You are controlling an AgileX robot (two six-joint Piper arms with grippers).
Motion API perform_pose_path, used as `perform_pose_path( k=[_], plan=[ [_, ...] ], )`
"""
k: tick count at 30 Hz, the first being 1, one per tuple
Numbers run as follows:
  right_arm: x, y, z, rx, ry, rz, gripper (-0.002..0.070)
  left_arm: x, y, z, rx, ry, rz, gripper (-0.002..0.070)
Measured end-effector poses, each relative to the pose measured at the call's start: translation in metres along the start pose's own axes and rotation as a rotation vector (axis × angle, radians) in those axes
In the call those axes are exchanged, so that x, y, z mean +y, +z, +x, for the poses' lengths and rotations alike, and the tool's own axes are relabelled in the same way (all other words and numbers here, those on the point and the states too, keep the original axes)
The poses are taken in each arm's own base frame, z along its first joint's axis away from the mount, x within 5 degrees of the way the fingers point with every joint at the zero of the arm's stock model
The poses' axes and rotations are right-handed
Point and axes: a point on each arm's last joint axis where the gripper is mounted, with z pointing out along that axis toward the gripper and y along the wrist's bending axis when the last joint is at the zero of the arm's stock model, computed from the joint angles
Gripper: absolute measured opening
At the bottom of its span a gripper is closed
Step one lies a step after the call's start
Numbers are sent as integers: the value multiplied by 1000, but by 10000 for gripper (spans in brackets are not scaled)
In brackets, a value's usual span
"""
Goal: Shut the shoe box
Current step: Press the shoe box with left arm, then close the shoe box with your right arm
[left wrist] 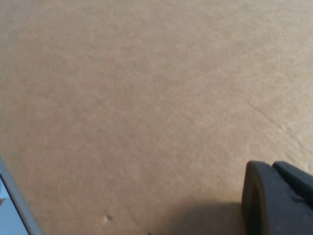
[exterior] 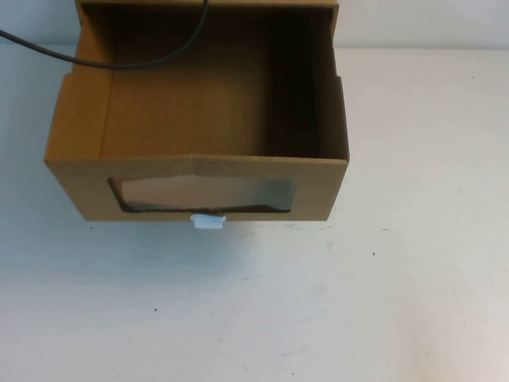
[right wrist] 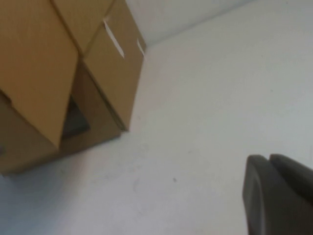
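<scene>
Plainly, box: the shoe box (exterior: 199, 119) sits at the table's (exterior: 382, 302) far middle, drawer pulled out toward the robot, empty; window (exterior: 203, 193) in front, white pull tab (exterior: 207, 221) just below it
Cable: a black cable (exterior: 119, 60) crosses the open back
Left gripper (left wrist: 279, 200): pressed close against brown cardboard; it is closed
Right gripper (right wrist: 279, 196): over bare table, well to the box's side; it is closed too
Risk: an off-centre push could skew and jam the drawer; the whole box may slide instead; the cable could get pinched
</scene>
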Motion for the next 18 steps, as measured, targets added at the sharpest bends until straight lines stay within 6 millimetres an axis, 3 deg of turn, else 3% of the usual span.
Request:
perform_pose_path(
  k=[9, 12, 18],
  plan=[
    [0, -1, -16, -178, 347, -36, -13, 0, 0, 0, 0, 2, 0, -2],
    [6, -2, -17, -131, 383, -74, -13, 0, 0, 0, -1, 1, 1, -2],
    [41, -6, -48, 147, 290, -178, -12, 0, 0, 0, -1, 1, 1, -2]
  ],
)
